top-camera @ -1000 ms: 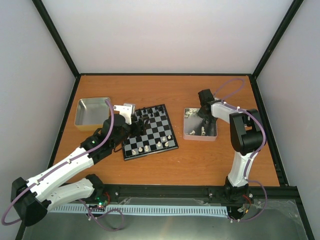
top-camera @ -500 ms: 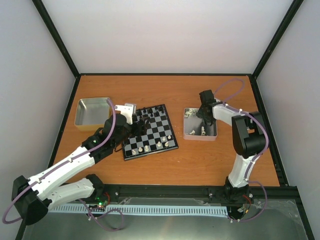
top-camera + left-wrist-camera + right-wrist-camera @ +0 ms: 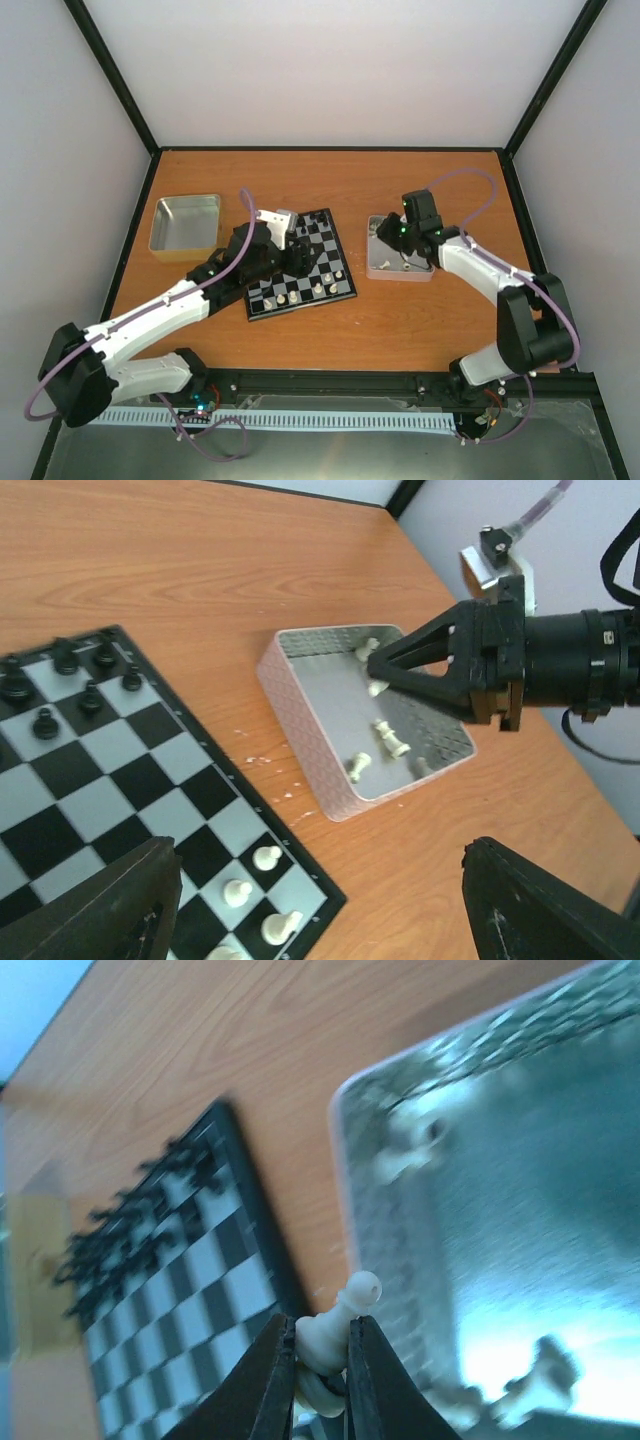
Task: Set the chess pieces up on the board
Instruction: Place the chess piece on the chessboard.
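Note:
The board (image 3: 318,262) lies mid-table, with black pieces (image 3: 312,221) on its far rows and a few chess pieces (image 3: 300,292) along the near rows. My right gripper (image 3: 395,232) hovers over the left part of a silver tray (image 3: 400,277) and is shut on a cream-white pawn (image 3: 345,1315). In the right wrist view the pawn's head sticks out past the fingertips. More white pieces (image 3: 390,738) lie loose in that tray (image 3: 300,695). My left gripper (image 3: 320,900) is open above the board's middle, holding nothing.
A second silver tray (image 3: 185,225), with nothing in it, stands at the back left. Bare wood lies between the board and the right tray. Black frame posts and white walls close the table in.
The right gripper has shut on a white pawn in the tray and has swung higher and leftward. The left arm has slid right, further over the board.

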